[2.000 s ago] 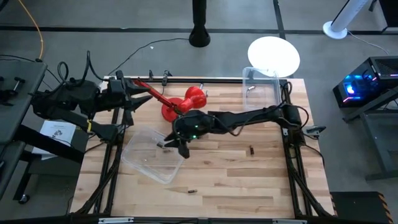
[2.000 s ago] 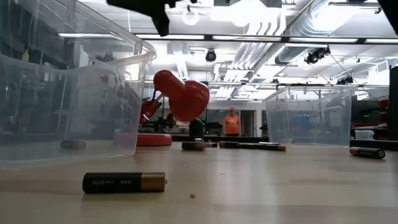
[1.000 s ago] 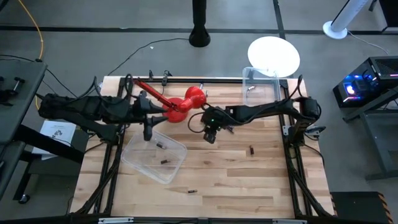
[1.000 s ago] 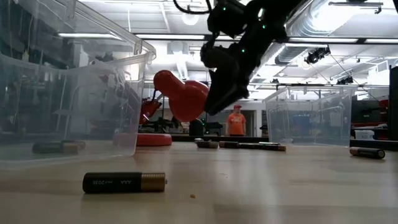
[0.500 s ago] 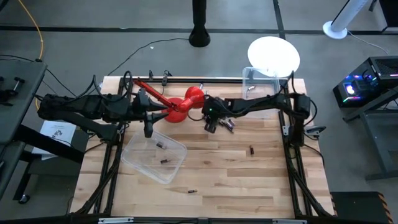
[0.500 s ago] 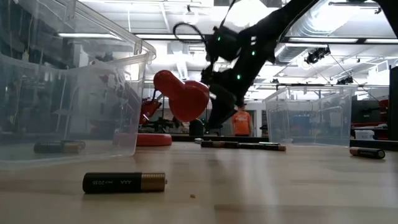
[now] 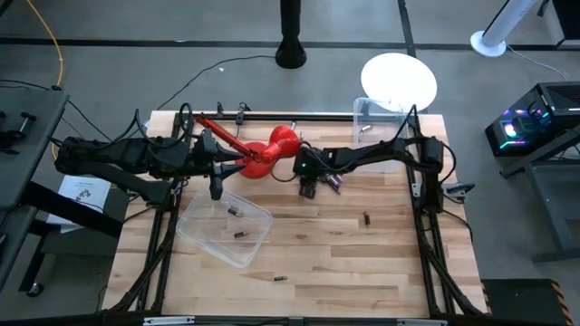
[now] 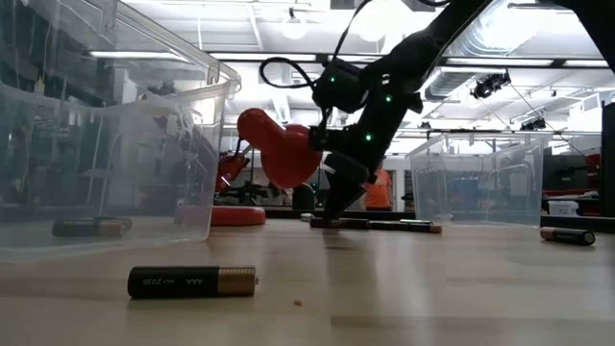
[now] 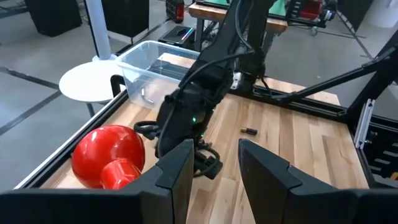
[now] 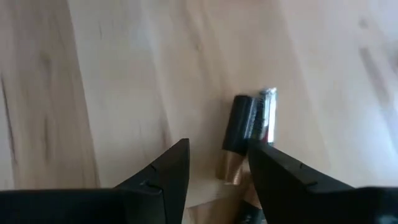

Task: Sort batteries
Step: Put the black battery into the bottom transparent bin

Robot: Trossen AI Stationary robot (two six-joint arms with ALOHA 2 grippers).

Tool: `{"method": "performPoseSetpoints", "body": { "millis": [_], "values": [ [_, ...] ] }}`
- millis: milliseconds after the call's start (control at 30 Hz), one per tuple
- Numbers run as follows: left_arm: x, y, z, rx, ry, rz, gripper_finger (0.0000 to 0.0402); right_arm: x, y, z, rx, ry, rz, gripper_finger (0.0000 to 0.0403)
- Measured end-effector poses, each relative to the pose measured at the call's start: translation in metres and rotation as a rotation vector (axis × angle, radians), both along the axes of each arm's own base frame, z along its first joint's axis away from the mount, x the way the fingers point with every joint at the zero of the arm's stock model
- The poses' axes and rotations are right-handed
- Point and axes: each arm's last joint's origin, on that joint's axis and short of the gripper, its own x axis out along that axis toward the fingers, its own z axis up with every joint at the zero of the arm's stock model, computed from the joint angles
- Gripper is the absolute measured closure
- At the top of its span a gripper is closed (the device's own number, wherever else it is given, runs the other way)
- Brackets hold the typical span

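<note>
Right gripper [image 10: 217, 171]: fingers parted, holding nothing, lowered over wooden table [image 7: 362, 263]; black-and-gold battery [image 10: 239, 134] just ahead between fingertips. Left gripper [image 9: 211, 174]: parted, empty, hovering beside red desk lamp, above clear bin [image 7: 204, 237].

1 camera looks straight down; 1 sits level on the surface [image 8: 404, 288]; both show the right pincer [image 7: 310, 187].

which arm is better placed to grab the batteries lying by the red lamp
Right. The right gripper is open directly over those batteries, while the left gripper hangs over the clear bin's edge.
</note>
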Motion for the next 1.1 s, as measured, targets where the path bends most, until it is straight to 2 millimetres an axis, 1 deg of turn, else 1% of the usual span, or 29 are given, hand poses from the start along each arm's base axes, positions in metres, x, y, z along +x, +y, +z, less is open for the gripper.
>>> {"method": "performPoseSetpoints", "body": {
  "millis": [167,267,333,367,433,467,500,567,633,733,800,867,933,1000,1100],
  "values": [
    [0.000,0.000,0.000,-0.012,-0.005,0.005,0.0283,0.003,0.007,-0.012,0.012,0.030,-0.008,0.0251],
    [0.000,0.000,0.000,-0.018,-0.006,0.007,0.0283,0.004,0.011,-0.015,0.008,0.035,-0.027,0.0264],
    [0.000,0.000,0.000,-0.017,-0.006,0.007,0.0283,0.004,0.014,-0.013,0.009,0.034,-0.050,0.0288],
    [0.000,0.000,0.000,-0.016,-0.006,0.006,0.0283,0.003,0.016,-0.011,0.015,0.036,-0.054,0.0308],
    [-0.001,0.000,0.001,-0.012,-0.008,0.004,0.0283,0.002,0.020,-0.006,0.040,0.032,-0.056,0.0361],
    [-0.002,0.000,0.001,-0.003,-0.009,0.000,0.0283,0.000,0.024,-0.003,0.058,0.033,-0.044,0.0376],
    [-0.004,0.001,0.003,0.010,-0.015,-0.004,0.0283,-0.002,0.029,0.002,0.076,0.038,-0.033,0.0380],
    [-0.007,0.001,0.006,0.041,-0.025,-0.016,0.0283,-0.004,0.040,0.017,0.092,0.006,-0.015,0.0374],
    [-0.011,0.003,0.009,0.071,-0.038,-0.014,0.0283,-0.006,0.051,0.043,0.100,-0.079,0.009,0.0370],
    [-0.017,0.005,0.013,0.122,-0.059,0.028,0.0283,-0.009,0.066,0.085,0.123,-0.263,0.032,0.0381],
    [-0.020,0.007,0.015,0.157,-0.057,0.051,0.0283,-0.009,0.078,0.108,0.182,-0.401,0.055,0.0381],
    [-0.022,0.007,0.014,0.183,-0.036,0.052,0.0283,-0.004,0.090,0.125,0.258,-0.544,0.082,0.0381],
    [-0.022,0.007,0.012,0.191,-0.011,0.048,0.0283,0.001,0.102,0.135,0.320,-0.639,0.103,0.0380],
    [-0.023,0.007,0.009,0.189,0.016,0.047,0.0283,0.012,0.117,0.139,0.357,-0.684,0.119,0.0372],
    [-0.024,0.008,0.006,0.183,0.049,0.050,0.0283,0.033,0.141,0.134,0.366,-0.673,0.143,0.0365]
  ]
}}
